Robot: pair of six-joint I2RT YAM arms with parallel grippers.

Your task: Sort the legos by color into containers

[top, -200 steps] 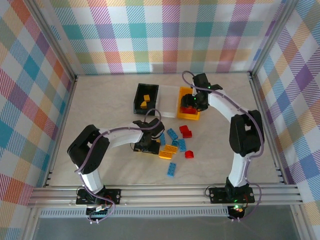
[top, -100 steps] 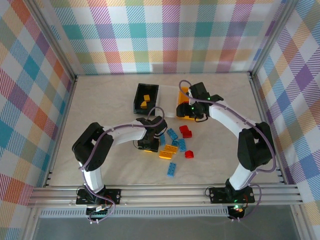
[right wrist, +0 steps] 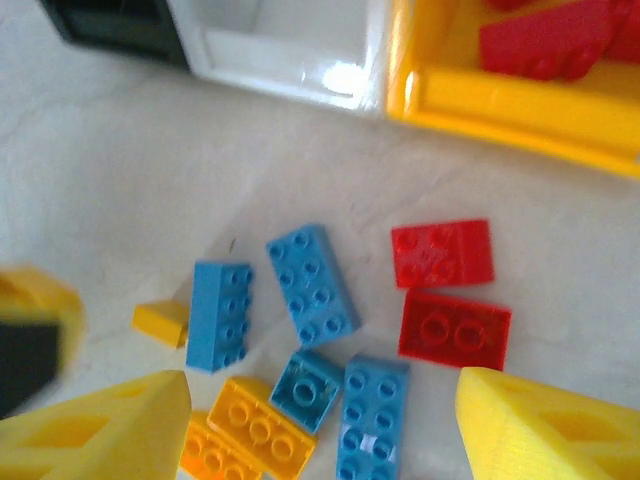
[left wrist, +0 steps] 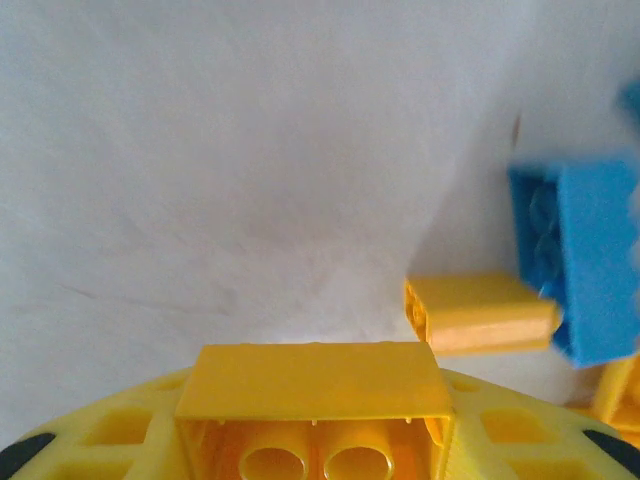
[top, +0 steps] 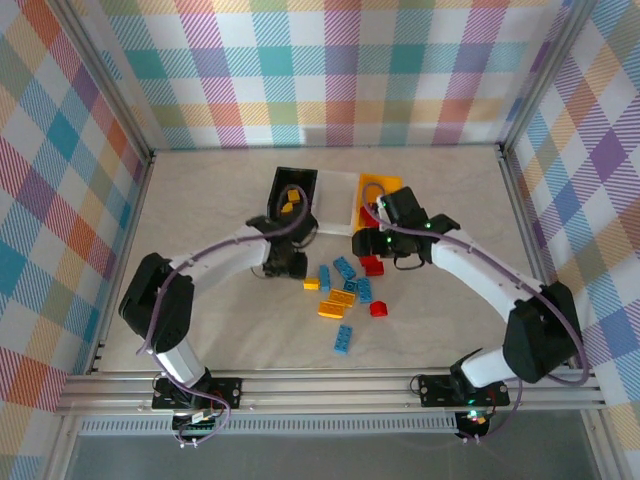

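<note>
Left gripper (top: 284, 263) pinches a yellow lego brick (left wrist: 315, 380), whose long side runs across the wrist view. The black bin (top: 277, 192), with yellow bricks inside, lies just beyond the gripper with nothing between them. Right gripper (right wrist: 320, 430) hovers spread above 2 red bricks (right wrist: 442, 251) near the yellow bin (right wrist: 500, 110). Blue bricks (right wrist: 310, 282) lie beside them.

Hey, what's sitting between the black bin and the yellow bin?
The white bin sits between the black bin and the yellow bin, touching both; the top view and right wrist view show it.
</note>
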